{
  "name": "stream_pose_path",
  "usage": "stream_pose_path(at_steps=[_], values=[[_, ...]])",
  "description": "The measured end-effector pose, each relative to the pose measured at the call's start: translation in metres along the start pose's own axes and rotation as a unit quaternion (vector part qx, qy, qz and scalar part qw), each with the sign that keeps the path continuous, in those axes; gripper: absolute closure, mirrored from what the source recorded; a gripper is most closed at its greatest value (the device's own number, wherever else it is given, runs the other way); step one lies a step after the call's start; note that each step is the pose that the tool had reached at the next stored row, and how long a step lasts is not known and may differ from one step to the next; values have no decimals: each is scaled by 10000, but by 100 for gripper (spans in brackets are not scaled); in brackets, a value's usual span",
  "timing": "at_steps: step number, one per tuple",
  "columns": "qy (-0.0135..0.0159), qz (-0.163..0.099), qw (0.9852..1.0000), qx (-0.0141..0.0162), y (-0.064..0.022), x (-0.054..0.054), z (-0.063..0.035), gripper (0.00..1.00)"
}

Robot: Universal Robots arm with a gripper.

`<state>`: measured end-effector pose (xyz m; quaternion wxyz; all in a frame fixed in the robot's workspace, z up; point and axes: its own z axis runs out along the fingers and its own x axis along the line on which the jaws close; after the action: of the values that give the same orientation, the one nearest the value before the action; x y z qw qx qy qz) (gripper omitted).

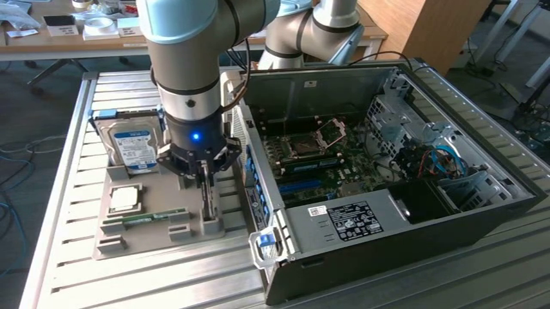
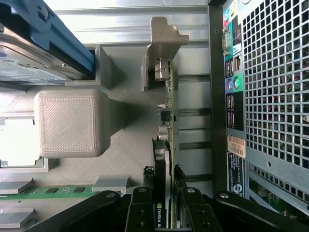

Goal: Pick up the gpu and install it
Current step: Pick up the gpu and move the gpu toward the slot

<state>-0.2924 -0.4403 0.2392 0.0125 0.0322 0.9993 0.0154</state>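
The gpu (image 1: 207, 198) stands on its long edge in the slotted holders of the grey fixture tray (image 1: 129, 241), which rests on the tabletop (image 1: 77, 283). The tray sits just beside the open computer case (image 1: 481, 193), on the exterior view's left of it.

The end effector (image 1: 205, 177) hangs directly above the card, pointing straight down. In the wrist view, the end effector (image 2: 165, 193) straddles the gpu (image 2: 165, 121) at one end of the board. The metal end bracket (image 2: 163, 36) is at the opposite end.

The card's long axis runs along the case's side wall, and its faces stand vertical. Grip direction is therefore across the card's thickness.

The end effector is clamped on the card. The card appears seated in its holders, not raised.

The hard drive (image 1: 133, 149) and the memory stick (image 1: 146, 217) occupy other positions on the tray, on the exterior view's left of the gpu.
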Motion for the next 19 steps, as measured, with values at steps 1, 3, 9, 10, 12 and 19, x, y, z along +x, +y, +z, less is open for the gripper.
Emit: stream_pose_path(at_steps=[1, 3, 9, 10, 12, 19], values=[[0, 0, 10000, 0, 0, -1, -17, 73], [0, 0, 10000, 0, 2, -1, -46, 73], [0, 0, 10000, 0, 5, -4, -163, 73], [0, 0, 10000, 0, 6, -5, -189, 73], [0, 0, 10000, 0, 8, -6, -247, 73], [0, 0, 10000, 0, 15, -12, -475, 73]])
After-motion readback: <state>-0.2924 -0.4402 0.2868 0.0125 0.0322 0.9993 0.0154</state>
